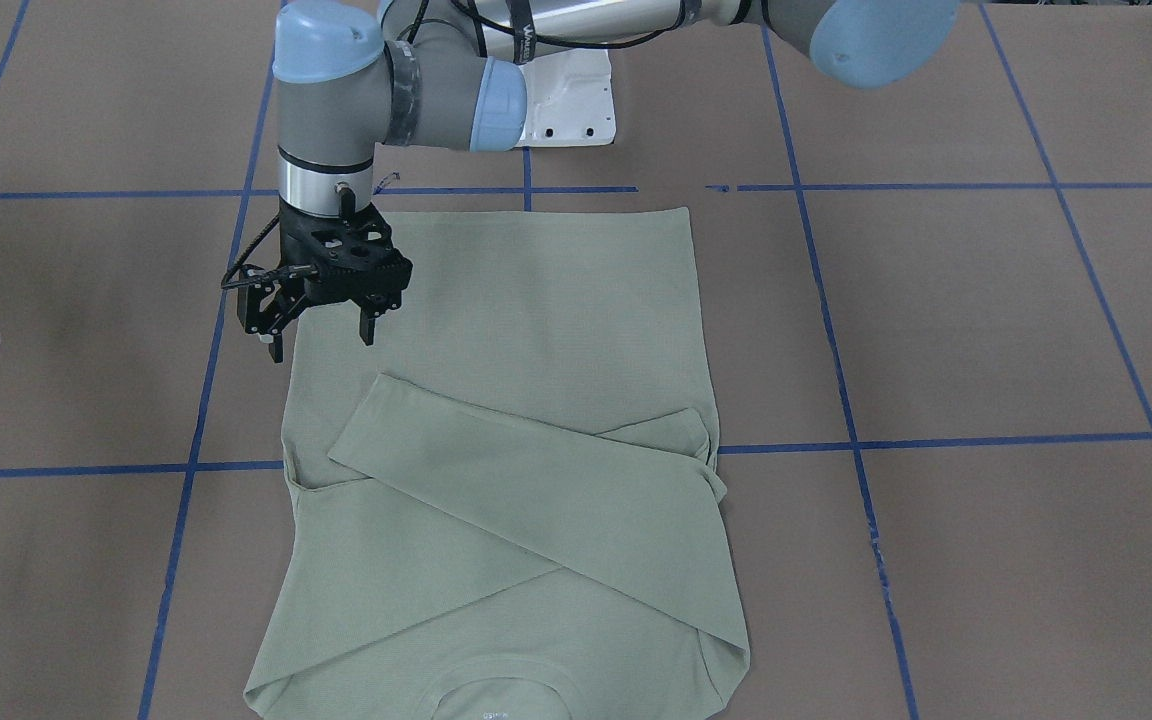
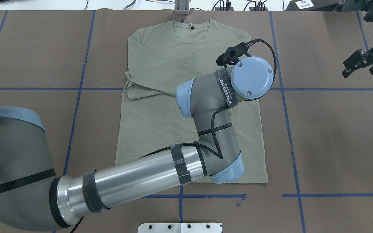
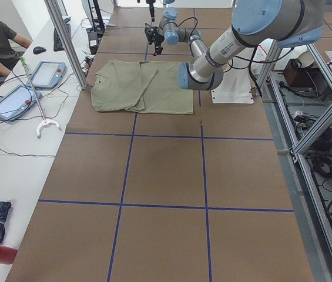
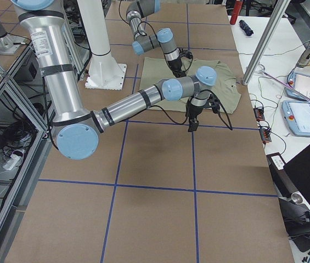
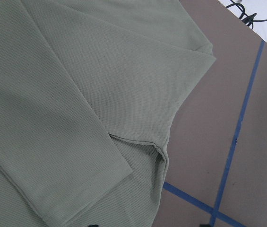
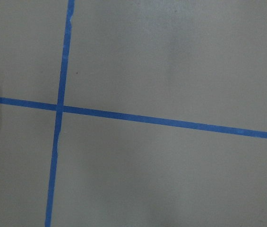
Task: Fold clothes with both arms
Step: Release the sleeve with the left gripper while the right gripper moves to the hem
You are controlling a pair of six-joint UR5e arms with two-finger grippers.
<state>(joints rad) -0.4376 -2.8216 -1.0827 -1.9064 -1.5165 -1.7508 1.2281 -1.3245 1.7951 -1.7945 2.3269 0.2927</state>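
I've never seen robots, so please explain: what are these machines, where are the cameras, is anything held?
Two grey-and-silver jointed robot arms stand at a brown table with blue tape lines. Four cameras look from above, the front and each end; two ride on the wrists. A pale sage-green long-sleeved knit shirt lies flat, sleeves folded across. The left arm's black fingers hang open over its side edge, holding nothing. The right arm's fingers are off beside it.

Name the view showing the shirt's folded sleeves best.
Exterior front-facing: both crossed sleeves of the pale sage-green knit shirt lie unobstructed. Overhead, the grey left arm covers part; side views show them small; left wrist shows one cuff; right wrist, an edge sliver.
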